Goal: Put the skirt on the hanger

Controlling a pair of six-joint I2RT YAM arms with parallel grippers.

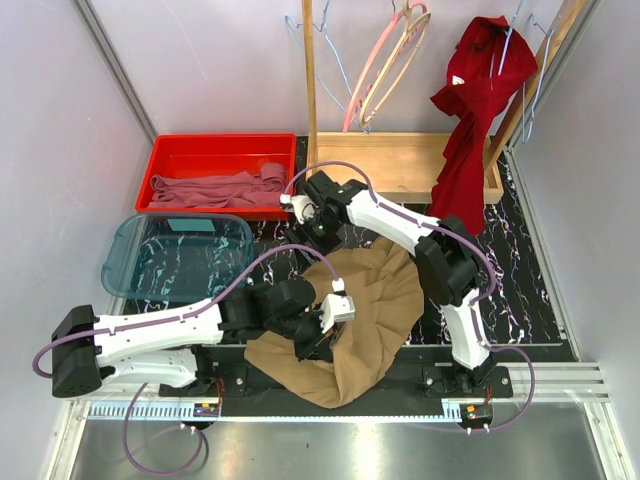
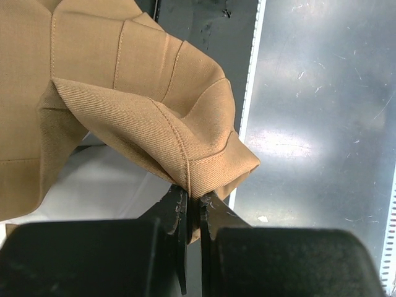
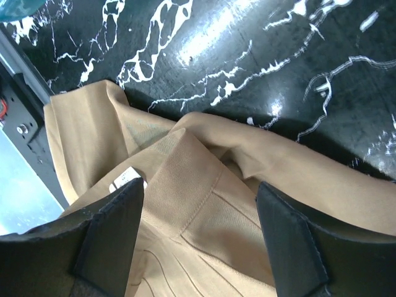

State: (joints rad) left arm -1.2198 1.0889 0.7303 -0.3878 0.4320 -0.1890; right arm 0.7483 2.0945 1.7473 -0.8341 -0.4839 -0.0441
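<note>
Tan pleated cloth skirt heaped at near edge of black marbled counter: light, limp, sag-prone. Left claw pinches a hemmed fold; right claw spread over waistband, holding nothing.

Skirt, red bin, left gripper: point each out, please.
skirt (image 1: 375, 300), top external view, middle of the cloth.
red bin (image 1: 220, 150), top external view, back wall.
left gripper (image 2: 193, 201), left wrist view, between fingertips pinching hem.
</note>
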